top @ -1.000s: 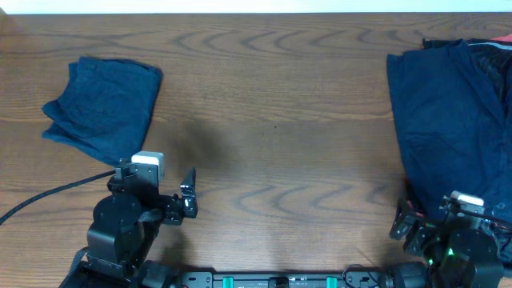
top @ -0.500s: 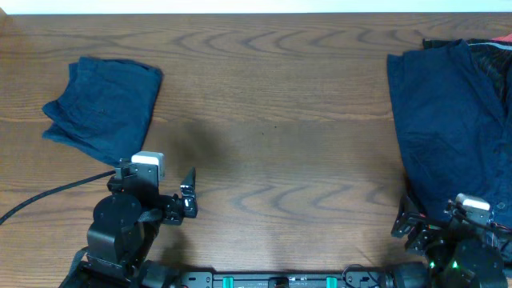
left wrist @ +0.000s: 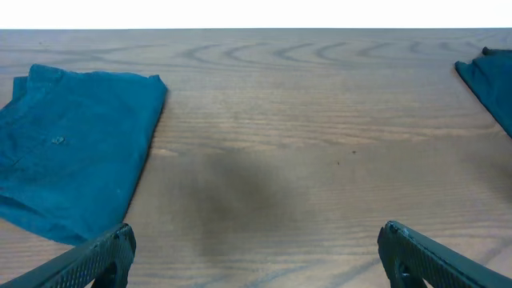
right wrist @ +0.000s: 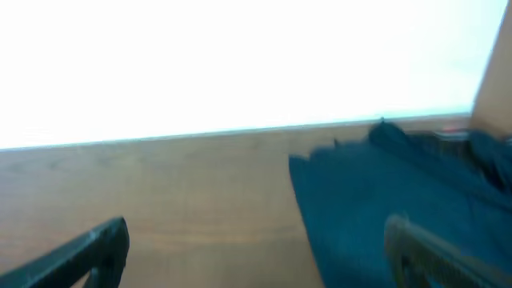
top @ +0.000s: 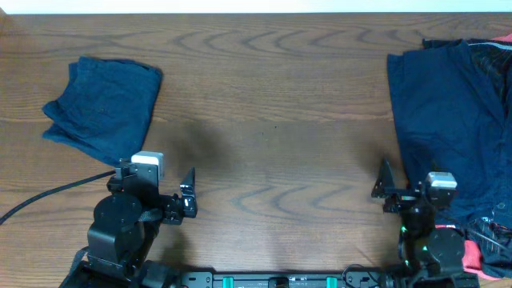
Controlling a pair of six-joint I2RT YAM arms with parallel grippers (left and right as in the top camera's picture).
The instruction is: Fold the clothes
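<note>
Navy fabric clothes [top: 448,120] lay piled at the worktop's [top: 280,96] right edge awaiting folding, while left gripper [left wrist: 254,232] and right gripper [right wrist: 256,232] gaped empty.

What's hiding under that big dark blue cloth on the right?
From under the navy cloth, a dark striped piece peeks out at the far edge and a coral-red piece near the front; the rest is covered.

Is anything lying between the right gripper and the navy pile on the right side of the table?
Nothing visible does. The right gripper, jaws open, sits just left of the navy pile, near its front corner, with no bare table showing between them.
</note>
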